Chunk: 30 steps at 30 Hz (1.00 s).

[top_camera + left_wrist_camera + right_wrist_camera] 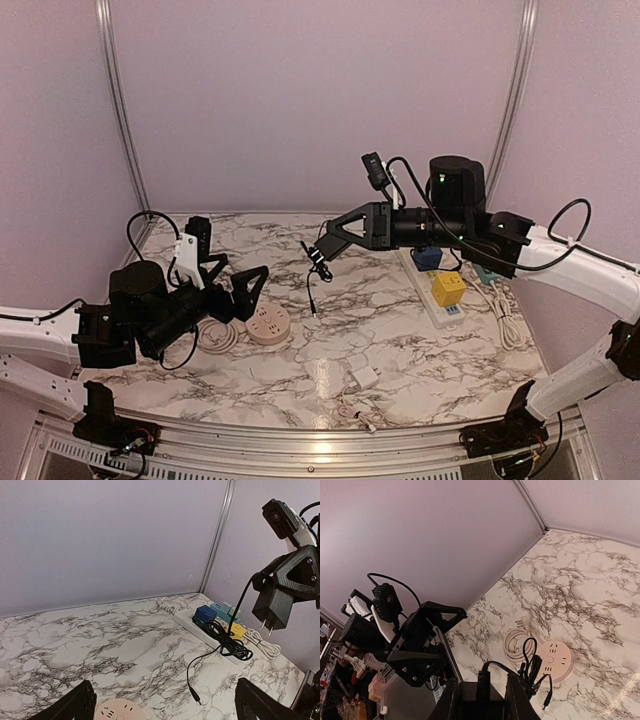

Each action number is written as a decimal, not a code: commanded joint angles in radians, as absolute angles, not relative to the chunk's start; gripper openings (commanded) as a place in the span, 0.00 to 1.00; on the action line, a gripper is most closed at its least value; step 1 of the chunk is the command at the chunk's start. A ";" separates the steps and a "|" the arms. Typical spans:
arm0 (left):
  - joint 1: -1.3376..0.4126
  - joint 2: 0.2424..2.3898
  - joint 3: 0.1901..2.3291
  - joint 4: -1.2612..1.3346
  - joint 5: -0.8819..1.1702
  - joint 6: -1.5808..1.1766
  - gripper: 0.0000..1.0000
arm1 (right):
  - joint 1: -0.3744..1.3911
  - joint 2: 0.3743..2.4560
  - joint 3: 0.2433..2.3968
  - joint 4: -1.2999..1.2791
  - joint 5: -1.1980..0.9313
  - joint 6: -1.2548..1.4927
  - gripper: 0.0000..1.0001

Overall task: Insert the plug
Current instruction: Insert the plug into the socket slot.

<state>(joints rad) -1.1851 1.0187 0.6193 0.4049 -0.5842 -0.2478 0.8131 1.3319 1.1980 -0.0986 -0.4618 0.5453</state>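
My right gripper (335,238) is shut on a black adapter plug (272,605), held in the air above the middle of the table with its two prongs pointing down. The plug's black cable (316,272) hangs in a bundle, its end dangling above the marble. In the right wrist view the plug (481,700) sits between the fingers (449,702). A round pink socket (267,325) lies at the left, also showing in the left wrist view (120,712) and the right wrist view (554,660). My left gripper (238,283) is open and empty just beside the socket.
A white power strip (432,300) lies at the right with a blue cube (427,257) and a yellow cube (448,288) plugged in. A coiled white cable (215,335) lies left of the round socket. A small white charger (362,376) lies near the front.
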 commanded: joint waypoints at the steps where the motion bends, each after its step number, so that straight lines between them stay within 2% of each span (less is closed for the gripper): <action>1: -1.178 0.996 0.606 0.423 -0.583 -0.252 0.99 | 0.806 1.338 1.212 -0.083 -0.459 0.533 0.00; 30: -1.154 0.977 0.590 0.391 -0.586 -0.316 0.99 | 0.804 1.384 1.248 -0.119 -0.446 0.489 0.00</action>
